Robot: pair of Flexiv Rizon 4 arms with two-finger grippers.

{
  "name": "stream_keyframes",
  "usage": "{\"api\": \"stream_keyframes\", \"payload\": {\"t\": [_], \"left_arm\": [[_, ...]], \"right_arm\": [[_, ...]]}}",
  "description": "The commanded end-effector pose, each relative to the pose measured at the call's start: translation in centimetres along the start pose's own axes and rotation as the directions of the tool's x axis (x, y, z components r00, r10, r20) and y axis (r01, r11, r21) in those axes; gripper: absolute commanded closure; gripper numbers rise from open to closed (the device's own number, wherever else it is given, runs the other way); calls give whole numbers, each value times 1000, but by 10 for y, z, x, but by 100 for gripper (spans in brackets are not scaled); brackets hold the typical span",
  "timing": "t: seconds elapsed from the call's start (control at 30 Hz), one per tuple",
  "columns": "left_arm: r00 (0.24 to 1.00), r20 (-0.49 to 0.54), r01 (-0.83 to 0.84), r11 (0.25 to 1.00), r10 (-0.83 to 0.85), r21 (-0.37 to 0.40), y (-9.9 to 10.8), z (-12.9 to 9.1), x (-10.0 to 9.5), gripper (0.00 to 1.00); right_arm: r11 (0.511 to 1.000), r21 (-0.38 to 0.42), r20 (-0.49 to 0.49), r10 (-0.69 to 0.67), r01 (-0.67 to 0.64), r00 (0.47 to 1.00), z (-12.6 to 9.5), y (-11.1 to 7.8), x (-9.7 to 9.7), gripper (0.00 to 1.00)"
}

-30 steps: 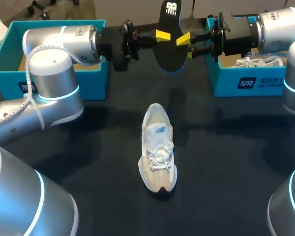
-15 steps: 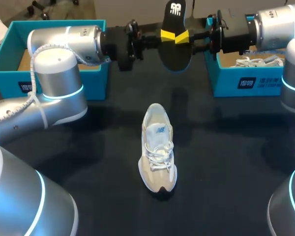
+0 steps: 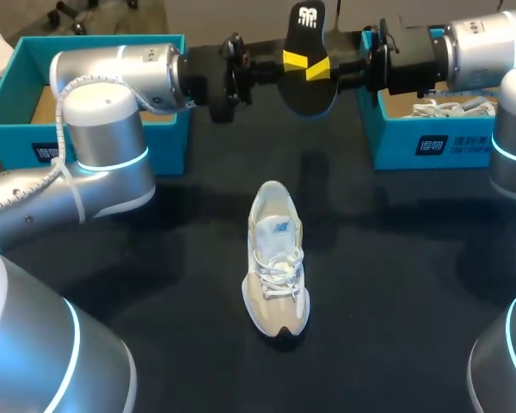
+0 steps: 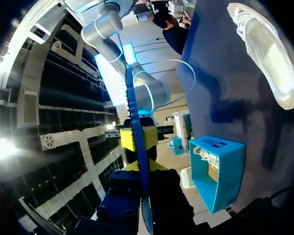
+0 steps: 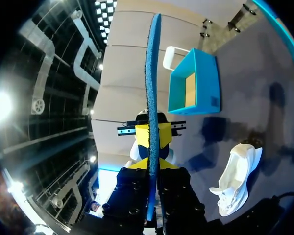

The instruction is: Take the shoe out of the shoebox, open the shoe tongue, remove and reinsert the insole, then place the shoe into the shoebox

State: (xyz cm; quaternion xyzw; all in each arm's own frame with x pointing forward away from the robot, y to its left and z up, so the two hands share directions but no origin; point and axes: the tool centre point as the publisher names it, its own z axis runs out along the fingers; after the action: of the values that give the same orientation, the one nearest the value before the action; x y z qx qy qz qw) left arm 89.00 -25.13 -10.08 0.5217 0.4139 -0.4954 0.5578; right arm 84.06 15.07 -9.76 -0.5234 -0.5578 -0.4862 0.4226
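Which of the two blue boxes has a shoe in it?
The right-hand box: a white laced shoe lies inside it. The left-hand box shows only bare cardboard.

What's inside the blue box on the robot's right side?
A white shoe with laces lies inside the shoebox. The right arm reaches across the top of the box, so the rest of the inside is hidden.

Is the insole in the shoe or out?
Out: the left claw and right claw hold the insole aloft, apart from the shoe on the table.
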Motion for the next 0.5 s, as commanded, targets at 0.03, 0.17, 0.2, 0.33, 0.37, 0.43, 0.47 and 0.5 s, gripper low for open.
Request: {"api": "stream_keyframes", "payload": {"t": [0.03,0.17,0.2,0.33,0.37,0.43,0.47,0.5], "left_arm": [[1000,2,3,1000,-3,-5,-3,3,3,100],[1000,6,4,1000,-4,8,-6,2,2,100],[1000,5,3,1000,-3,10,-7,2,2,100],[1000,12,0,1000,0,8,-6,2,0,100],[1000,17,1,1000,-1,7,-6,2,0,100],[1000,21,3,1000,-3,8,-6,1,-2,94],[1000,22,2,1000,-3,8,-6,1,-3,70],[1000,23,1,1000,-2,8,-5,0,-3,45]], "right_arm": [[1000,-2,-1,1,-1,1000,2,0,0,97],[1000,-2,-1,4,-4,1000,1,0,0,97],[1000,-1,-1,4,-4,1000,2,0,-1,99],[1000,3,-3,5,-5,1000,3,2,-1,100],[1000,4,-4,5,-5,1000,3,3,-2,100],[1000,8,-3,5,-5,1000,4,3,-3,100],[1000,8,-2,5,-5,1000,4,3,-3,100],[1000,8,1,3,-3,1000,4,3,-4,100]]}}
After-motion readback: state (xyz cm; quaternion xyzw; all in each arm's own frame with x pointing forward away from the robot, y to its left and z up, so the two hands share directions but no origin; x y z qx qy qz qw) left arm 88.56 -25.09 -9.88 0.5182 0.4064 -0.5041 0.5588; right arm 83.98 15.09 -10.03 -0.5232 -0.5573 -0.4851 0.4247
